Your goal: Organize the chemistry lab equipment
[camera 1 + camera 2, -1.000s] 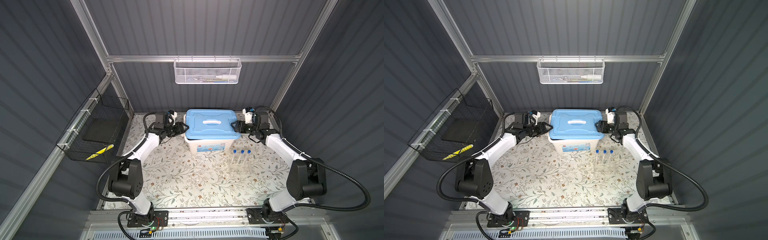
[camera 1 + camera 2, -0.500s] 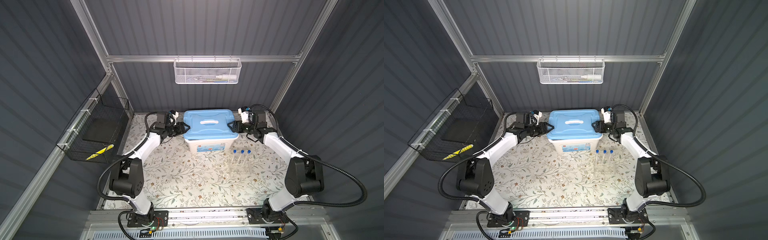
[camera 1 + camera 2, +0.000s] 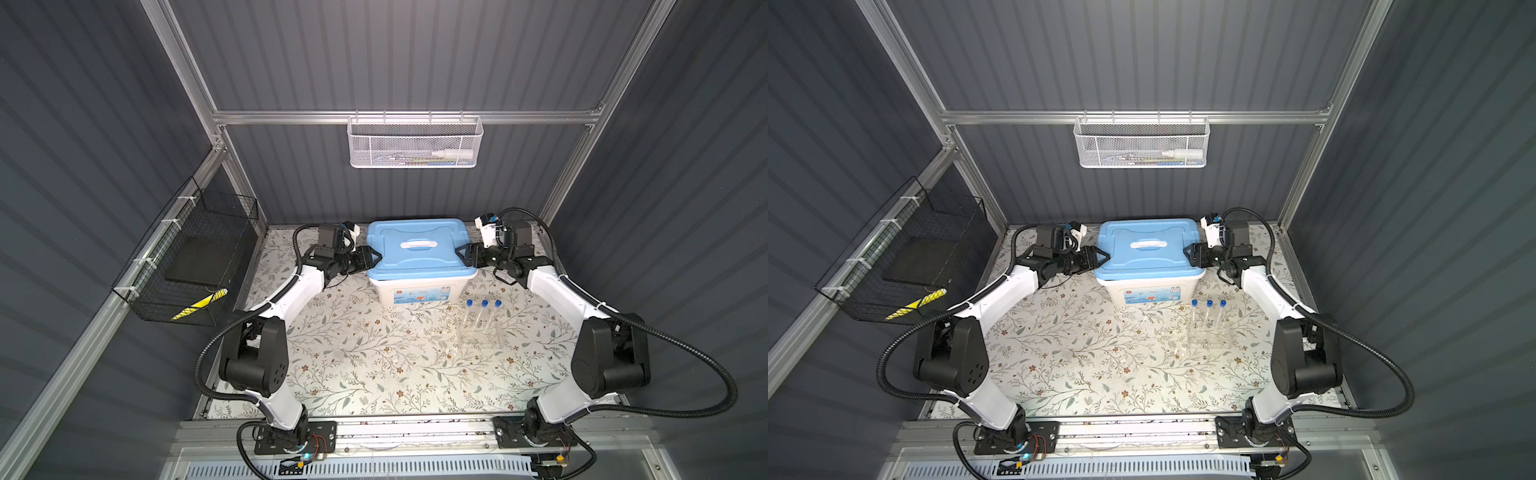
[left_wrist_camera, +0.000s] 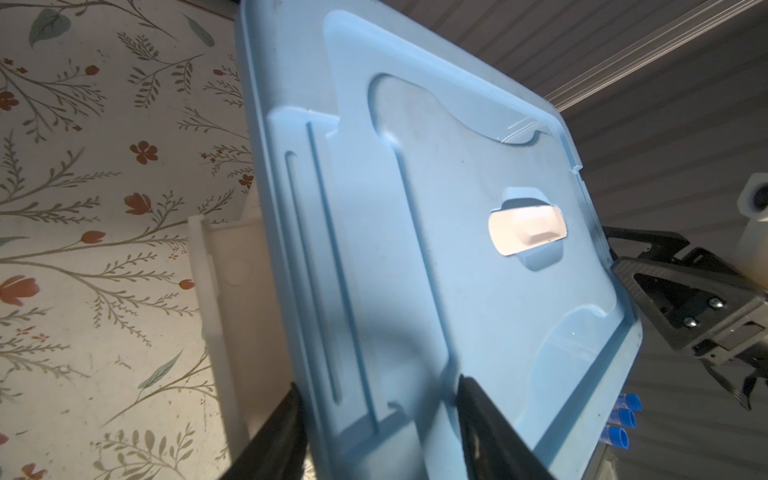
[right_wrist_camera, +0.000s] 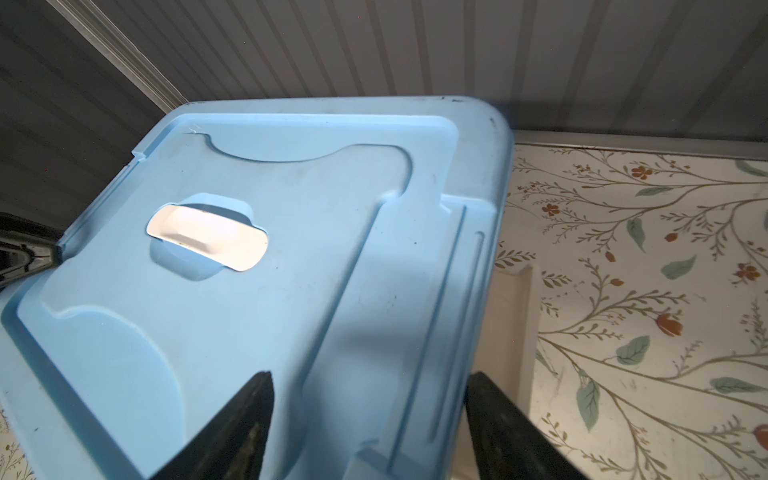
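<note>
My left gripper [image 3: 371,259] and right gripper [image 3: 464,254] clamp opposite ends of the blue lid [image 3: 419,249], resting on the white bin [image 3: 415,291]; the test tubes [image 3: 483,309] stand racked just in front.

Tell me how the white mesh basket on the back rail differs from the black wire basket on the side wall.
The white mesh basket is fine-meshed and shallow; the black wire basket is a coarse open grid and deeper. The white mesh basket hangs on the back rail above the bin; the black wire basket is tied to the left wall's rail. The white one holds a white bottle; the black one shows a yellow-and-black striped item. Both hang off the table.
</note>
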You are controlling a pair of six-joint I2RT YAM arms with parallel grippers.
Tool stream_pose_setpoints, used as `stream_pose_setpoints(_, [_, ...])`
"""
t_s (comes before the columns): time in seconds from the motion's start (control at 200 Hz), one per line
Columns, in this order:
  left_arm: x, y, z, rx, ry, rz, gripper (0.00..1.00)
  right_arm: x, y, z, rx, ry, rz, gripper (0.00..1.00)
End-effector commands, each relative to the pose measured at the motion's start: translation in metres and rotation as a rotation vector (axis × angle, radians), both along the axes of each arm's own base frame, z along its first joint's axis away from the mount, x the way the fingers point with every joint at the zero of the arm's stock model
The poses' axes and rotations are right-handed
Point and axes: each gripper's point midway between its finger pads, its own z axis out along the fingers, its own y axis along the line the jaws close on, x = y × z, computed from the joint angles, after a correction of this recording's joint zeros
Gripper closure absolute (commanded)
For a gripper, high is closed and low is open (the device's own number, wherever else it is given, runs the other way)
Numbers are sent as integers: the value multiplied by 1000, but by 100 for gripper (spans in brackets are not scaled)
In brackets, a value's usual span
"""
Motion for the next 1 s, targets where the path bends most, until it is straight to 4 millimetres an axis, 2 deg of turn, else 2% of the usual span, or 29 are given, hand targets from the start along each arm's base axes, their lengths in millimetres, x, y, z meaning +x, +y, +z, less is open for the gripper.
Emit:
stream_pose_setpoints(0.0, [-15, -16, 10, 6, -27, -65, 43, -13, 7, 5, -8, -10, 38, 25])
stream_pose_setpoints(0.335, [-28, -25, 10, 39, -29, -80, 43, -20, 1, 0, -49, -7, 32, 25])
stream_pose_setpoints(0.6, [-36, -16, 15, 78, -45, -57, 43, -22, -8, -1, -69, -5, -17, 24])
stream_pose_setpoints(0.78, [-40, -13, 15, 86, -41, -52, 43, -24, -28, 2, -120, -21, -127, 22])
stream_pose_setpoints(0.995, [-43, -16, 16, 79, -41, -51, 43, -27, -38, -2, -166, -3, -167, 22])
